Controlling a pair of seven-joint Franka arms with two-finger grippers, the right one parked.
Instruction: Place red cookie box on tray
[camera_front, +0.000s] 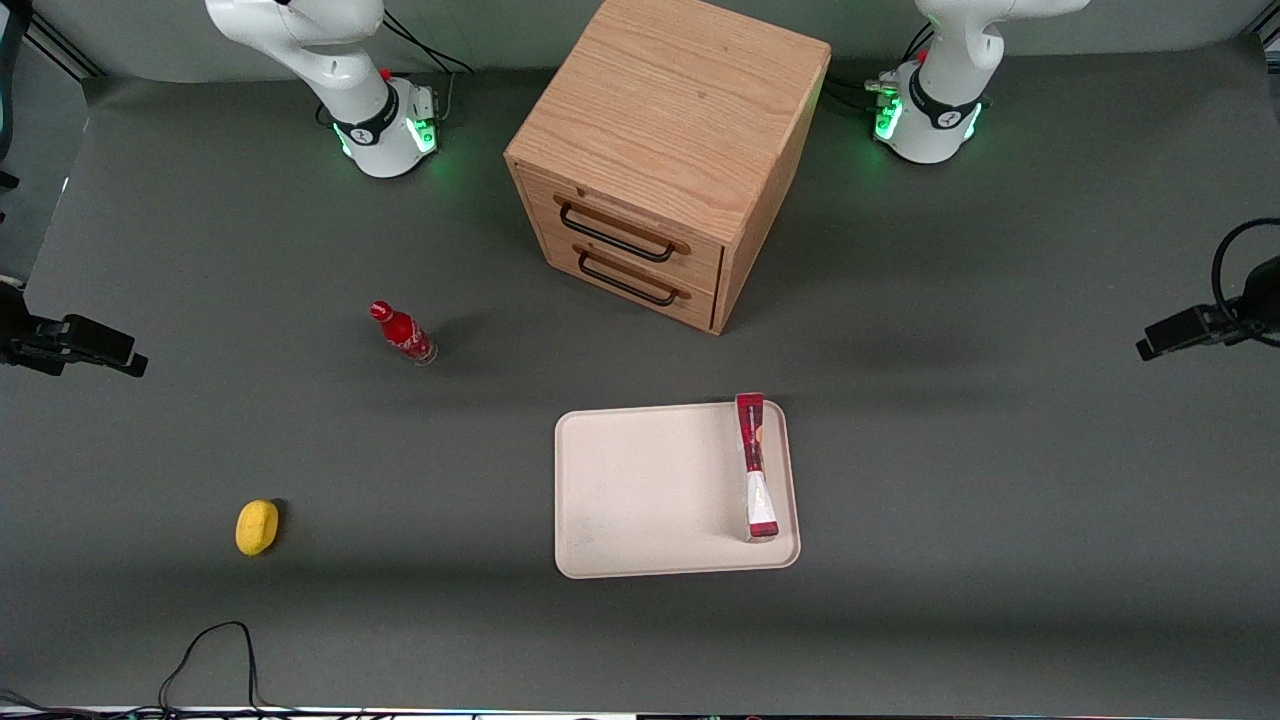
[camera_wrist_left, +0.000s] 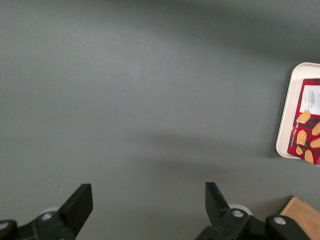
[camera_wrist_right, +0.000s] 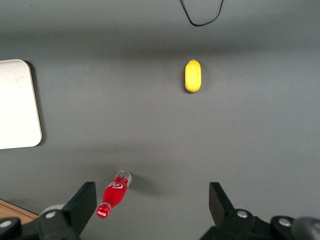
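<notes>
- Tray (camera_front: 650, 490), cream-white, sits nearer the front camera than the wooden cabinet (camera_front: 670, 150); the wrist view cuts it off at the frame edge.
- Red cookie box (camera_front: 755, 465) lies on it, along the rim toward the working arm's end.
- Gripper (camera_wrist_left: 149, 204) hangs over bare table, fingers spread wide, gripping nothing.

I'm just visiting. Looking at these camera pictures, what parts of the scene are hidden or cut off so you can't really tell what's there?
- Long slim red cookie box: the left wrist view's edge cuts it off; its print is too small in the front view.
- Flat cream-white tray: only one end shows in the left wrist view.
- Wooden two-drawer cabinet: drawers shut, contents hidden.
- Working arm's hand: open over bare table, only the fingertips show in its own view.
</notes>
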